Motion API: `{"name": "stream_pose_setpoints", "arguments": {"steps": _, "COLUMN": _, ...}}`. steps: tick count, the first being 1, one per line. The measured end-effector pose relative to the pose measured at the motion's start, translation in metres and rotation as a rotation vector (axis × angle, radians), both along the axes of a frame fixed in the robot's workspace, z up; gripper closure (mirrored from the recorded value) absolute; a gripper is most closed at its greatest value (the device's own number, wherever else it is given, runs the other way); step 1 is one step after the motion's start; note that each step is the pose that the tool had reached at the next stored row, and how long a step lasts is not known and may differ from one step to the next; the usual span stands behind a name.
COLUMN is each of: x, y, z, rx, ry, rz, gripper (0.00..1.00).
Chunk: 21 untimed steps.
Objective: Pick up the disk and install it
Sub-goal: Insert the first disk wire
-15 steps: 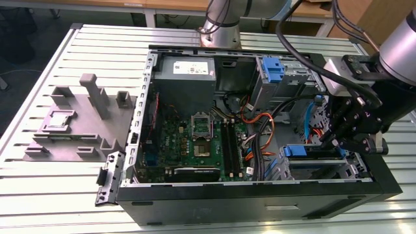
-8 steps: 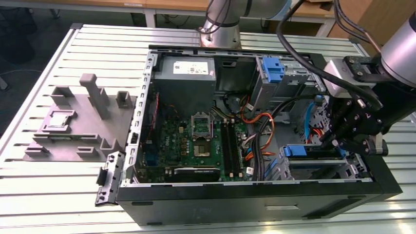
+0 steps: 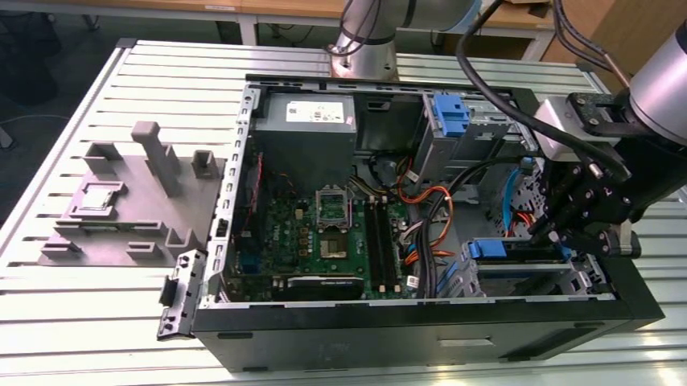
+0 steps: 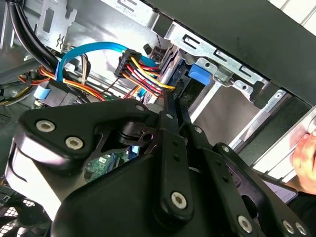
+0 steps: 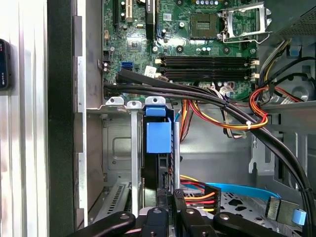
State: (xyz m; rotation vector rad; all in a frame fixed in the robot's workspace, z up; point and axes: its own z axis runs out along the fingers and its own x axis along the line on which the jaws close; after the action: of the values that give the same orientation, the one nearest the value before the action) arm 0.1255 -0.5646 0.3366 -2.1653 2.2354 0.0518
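Its fingers (image 4: 167, 116) closed together against the disk (image 5: 153, 173), which sits edge-on between the drive cage (image 5: 118, 148) rails at the exterior view's right, the gripper (image 3: 553, 237) should press squarely along those rails.

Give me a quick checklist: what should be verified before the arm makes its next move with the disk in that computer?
1. Disk lined up with its slot: ok. The disk stands on edge between the metal cage rails.
2. Gripper at the disk: ok. The gripper hangs right over that cage.
3. Disk pushed fully home: cannot tell.
4. Cables out of the way: cannot tell. The black cables pass close by the slot's end, and a wire plug sits beside the disk.
5. People clear: not ok. A hand shows close beside the computer case.
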Motion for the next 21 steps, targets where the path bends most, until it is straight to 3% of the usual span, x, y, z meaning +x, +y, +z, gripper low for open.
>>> {"name": "stream_pose_setpoints", "arguments": {"steps": 21, "x": -0.0001, "y": -0.0019, "z": -0.0037, "rx": 0.0008, "ry": 0.0, "rz": -0.003, "gripper": 0.84}}
